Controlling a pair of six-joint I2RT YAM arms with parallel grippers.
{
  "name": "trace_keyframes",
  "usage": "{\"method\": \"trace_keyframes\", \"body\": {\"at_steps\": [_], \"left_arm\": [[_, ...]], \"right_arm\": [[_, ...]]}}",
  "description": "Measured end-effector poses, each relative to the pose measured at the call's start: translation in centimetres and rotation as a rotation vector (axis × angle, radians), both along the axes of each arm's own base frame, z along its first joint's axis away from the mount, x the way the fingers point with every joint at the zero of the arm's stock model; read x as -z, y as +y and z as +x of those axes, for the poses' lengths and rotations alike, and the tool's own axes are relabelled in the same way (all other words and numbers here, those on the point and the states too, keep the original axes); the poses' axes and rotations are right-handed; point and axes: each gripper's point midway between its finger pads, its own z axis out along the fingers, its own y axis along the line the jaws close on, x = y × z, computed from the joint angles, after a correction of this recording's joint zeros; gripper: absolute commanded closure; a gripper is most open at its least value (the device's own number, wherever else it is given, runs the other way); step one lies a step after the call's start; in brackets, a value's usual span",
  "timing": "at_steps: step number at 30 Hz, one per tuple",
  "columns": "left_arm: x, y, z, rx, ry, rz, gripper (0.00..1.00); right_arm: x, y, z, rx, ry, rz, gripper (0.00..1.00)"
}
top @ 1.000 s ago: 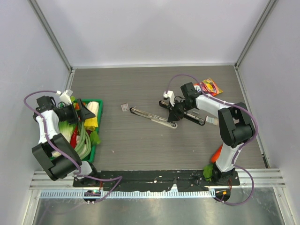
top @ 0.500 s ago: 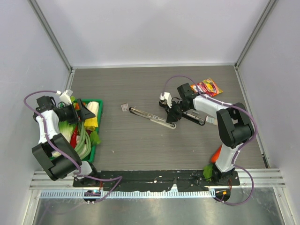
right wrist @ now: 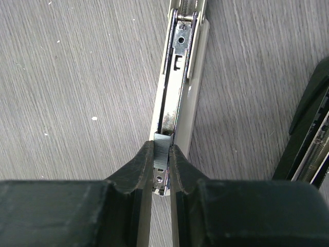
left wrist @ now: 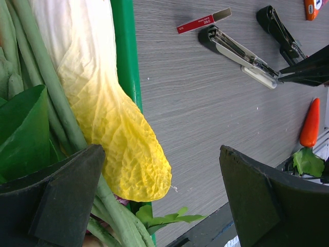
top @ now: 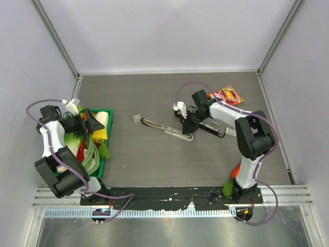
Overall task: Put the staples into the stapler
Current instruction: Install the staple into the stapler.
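Observation:
The open stapler (top: 168, 129) lies flat mid-table, its metal channel (right wrist: 177, 77) facing up. My right gripper (top: 188, 128) is shut on a short grey strip of staples (right wrist: 162, 145) and holds it right over the near end of that channel. In the right wrist view the gripper (right wrist: 162, 154) pinches the strip between both fingers. The small staples box with a red label (top: 136, 117) lies just left of the stapler; it also shows in the left wrist view (left wrist: 203, 21). My left gripper (top: 95, 122) is open and empty over the vegetable tray, its fingers wide apart (left wrist: 162, 159).
A second black stapler (top: 213, 128) lies right beside the right gripper. An orange-red snack packet (top: 230, 95) is behind it. A carrot (top: 236, 170) lies by the right arm's base. A green tray (top: 109, 135) with cabbage and greens sits at the left.
My right gripper has moved a little to the left with the staple strip, onto the stapler's channel end. The left arm has not moved.

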Motion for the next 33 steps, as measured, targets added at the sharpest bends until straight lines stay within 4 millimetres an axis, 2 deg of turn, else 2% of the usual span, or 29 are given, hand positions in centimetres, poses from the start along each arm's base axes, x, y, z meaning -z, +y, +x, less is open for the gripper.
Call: {"method": "trace_keyframes", "body": {"at_steps": [28,33], "left_arm": [[0.10,-0.04,0.02,0.001,0.004,-0.006,0.00],[0.10,-0.04,0.02,0.001,0.004,-0.006,0.00]], "right_arm": [[0.14,0.01,0.07,-0.129,0.003,-0.050,0.91],[0.25,0.03,0.05,-0.129,0.009,-0.053,0.87]]}}
